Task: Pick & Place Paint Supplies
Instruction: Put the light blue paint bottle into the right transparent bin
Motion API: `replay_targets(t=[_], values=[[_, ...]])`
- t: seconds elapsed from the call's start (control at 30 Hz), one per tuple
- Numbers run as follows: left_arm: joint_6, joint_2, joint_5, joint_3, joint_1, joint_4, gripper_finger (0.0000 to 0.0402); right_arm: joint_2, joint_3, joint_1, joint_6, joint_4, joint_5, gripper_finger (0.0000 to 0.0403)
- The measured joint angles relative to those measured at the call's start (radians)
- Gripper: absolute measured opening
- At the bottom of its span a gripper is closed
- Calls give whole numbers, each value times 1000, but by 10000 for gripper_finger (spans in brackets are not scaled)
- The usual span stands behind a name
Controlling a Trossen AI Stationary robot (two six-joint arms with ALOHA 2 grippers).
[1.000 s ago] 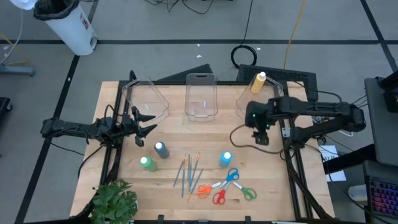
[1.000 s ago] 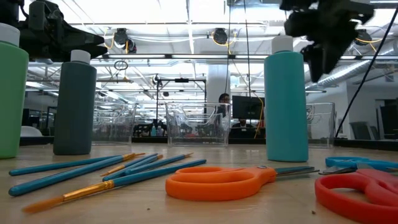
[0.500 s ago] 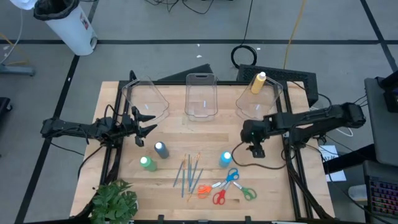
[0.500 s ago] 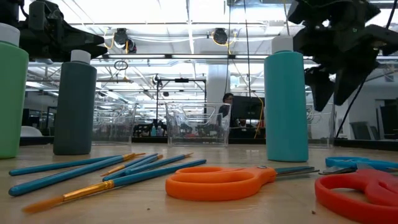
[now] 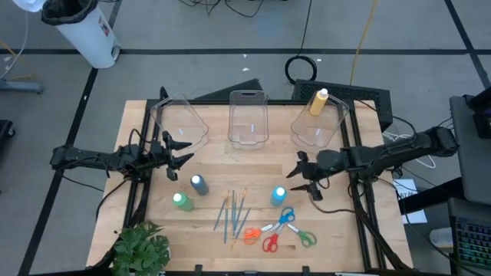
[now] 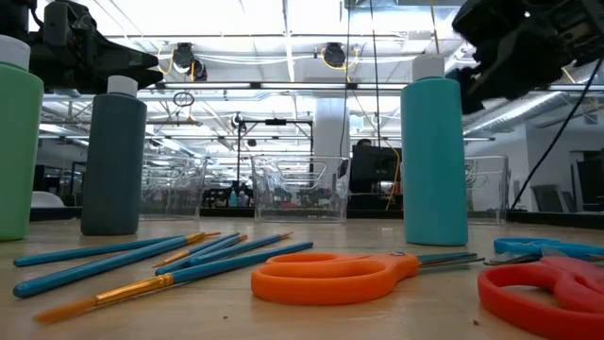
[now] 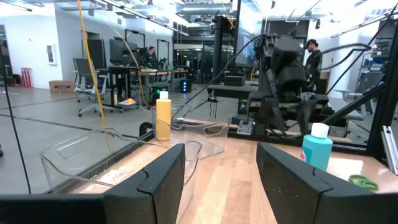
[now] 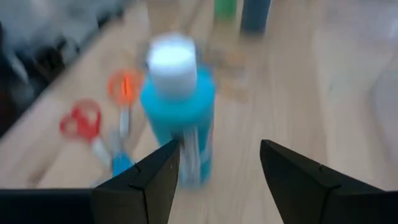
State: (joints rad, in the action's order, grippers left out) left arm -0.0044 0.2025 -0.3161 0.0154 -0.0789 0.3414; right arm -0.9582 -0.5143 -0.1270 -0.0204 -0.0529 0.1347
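Note:
A blue white-capped paint bottle (image 5: 278, 195) (image 8: 178, 99) stands upright on the table. My right gripper (image 5: 298, 173) (image 8: 217, 168) is open just to its right, fingers pointing at it without touching. A grey-blue bottle (image 5: 199, 184) and a green bottle (image 5: 182, 201) stand further left. Thin brushes (image 5: 234, 215) and small scissors (image 5: 280, 228) lie flat near the near edge. A yellow bottle (image 5: 318, 102) stands upright inside the right clear bin (image 5: 316, 132). My left gripper (image 5: 178, 153) (image 7: 221, 174) waits open at the table's left.
Three clear plastic bins sit along the far edge: left (image 5: 178, 123), middle (image 5: 248, 119) and right. A leafy plant (image 5: 140, 247) stands at the near left corner. Bare wood lies between the bins and the bottles. People and desks show in the room beyond.
My right gripper has moved from beside the right bin toward the near edge. It has turned to slant down toward the table's left at the blue bottle. The left arm and all supplies have stayed still.

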Motion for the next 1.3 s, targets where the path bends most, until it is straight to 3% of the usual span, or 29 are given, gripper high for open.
replay_targets(t=[0.3, 0.47, 0.67, 0.9, 1.1, 1.3], values=[[0, 0, 0, 0, 0, -1, 207, 25, 330, 1, -119, -1111, -1, 215], [0, 0, 0, 0, 0, 0, 207, 24, 381, 1, -154, -1515, 0, 215], [0, 0, 0, 0, 0, 1, 207, 53, 264, 1, -211, -1461, 2, 215], [0, 0, 0, 0, 0, -1, 207, 15, 34, 1, -183, -1380, 102, 215], [0, 0, 0, 0, 0, 0, 207, -38, -271, 1, -68, -839, 100, 215], [0, 0, 0, 0, 0, 0, 207, -202, -638, 1, -28, -216, 59, 215]])
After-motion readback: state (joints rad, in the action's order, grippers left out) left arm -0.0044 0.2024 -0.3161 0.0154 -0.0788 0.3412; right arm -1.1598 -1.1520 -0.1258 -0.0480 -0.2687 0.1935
